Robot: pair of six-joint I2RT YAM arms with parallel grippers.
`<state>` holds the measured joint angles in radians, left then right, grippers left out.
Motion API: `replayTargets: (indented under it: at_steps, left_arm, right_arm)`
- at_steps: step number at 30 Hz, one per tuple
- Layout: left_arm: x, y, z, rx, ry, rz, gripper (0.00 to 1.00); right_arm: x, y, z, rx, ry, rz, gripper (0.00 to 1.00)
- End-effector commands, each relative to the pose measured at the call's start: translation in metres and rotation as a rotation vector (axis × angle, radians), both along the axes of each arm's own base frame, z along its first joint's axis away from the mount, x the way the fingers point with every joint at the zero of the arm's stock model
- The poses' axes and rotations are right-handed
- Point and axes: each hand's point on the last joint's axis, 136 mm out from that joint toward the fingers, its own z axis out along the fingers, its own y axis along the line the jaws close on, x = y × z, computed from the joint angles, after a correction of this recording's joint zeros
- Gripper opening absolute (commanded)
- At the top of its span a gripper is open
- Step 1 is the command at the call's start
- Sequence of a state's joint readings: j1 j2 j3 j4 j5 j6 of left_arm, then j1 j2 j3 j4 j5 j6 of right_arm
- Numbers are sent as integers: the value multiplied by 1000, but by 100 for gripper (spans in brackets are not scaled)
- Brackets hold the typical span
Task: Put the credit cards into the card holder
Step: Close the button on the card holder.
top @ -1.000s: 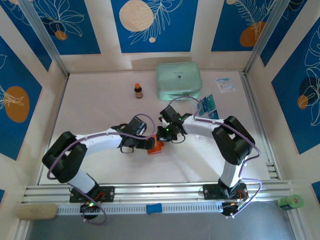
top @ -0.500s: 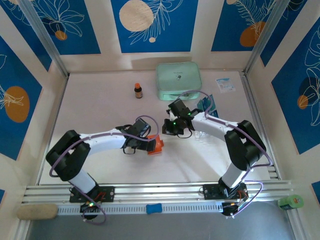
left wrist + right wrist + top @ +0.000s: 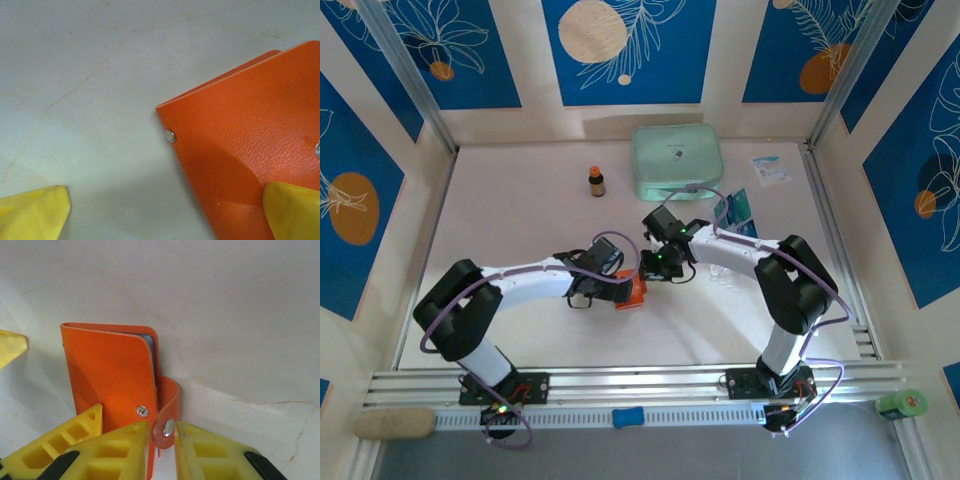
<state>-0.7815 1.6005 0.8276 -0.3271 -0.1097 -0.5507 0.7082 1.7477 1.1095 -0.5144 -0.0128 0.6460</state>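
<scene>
Since half a second ago the right gripper (image 3: pixel 162 432) has swung back toward the orange card holder (image 3: pixel 110 375), while the left arm has barely shifted. The holder lies on the white table (image 3: pixel 520 210) at mid-front, between the two grippers, folded over, with a bluish edge showing inside the fold. Its snap tab (image 3: pixel 167 427) stands between the right fingers (image 3: pixel 125 445), which are nearly together; whether they press it I cannot tell. The left gripper (image 3: pixel 162 215) is spread wide, one yellow fingertip over the holder's near corner, the other on bare table. The teal credit cards (image 3: pixel 738 212) lie past the right forearm, well apart from the holder. A mint-green zip case (image 3: pixel 677 160), a small brown bottle (image 3: pixel 597 181) and a white paper slip (image 3: pixel 770 168) sit along the far side.
</scene>
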Motion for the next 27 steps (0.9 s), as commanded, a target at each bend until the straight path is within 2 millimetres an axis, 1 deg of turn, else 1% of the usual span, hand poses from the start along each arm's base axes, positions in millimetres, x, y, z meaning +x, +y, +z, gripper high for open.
replayTargets:
  at_steps: [1, 8, 14, 16, 22, 27]
  left_arm:
    - [-11, 24, -22, 130, 47, -1, 100]
    - [-12, 23, -23, 130, 47, -4, 100]
    - [-11, 23, -22, 128, 47, -4, 100]
    - [-11, 22, -22, 127, 46, -5, 100]
    - [-12, 23, -23, 129, 49, -4, 100]
    - [-11, 22, -22, 127, 46, -4, 100]
  right_arm:
    - [-1, 3, -1, -23, 5, 27, 21]
    - [-2, 8, -1, -20, 4, 43, 22]
    - [-2, 6, -5, -35, 5, 40, 21]
    - [-2, 4, -6, -41, 8, 35, 19]
    - [-1, -2, -5, -43, 3, 18, 5]
    - [-1, -6, -6, -45, 4, 13, 0]
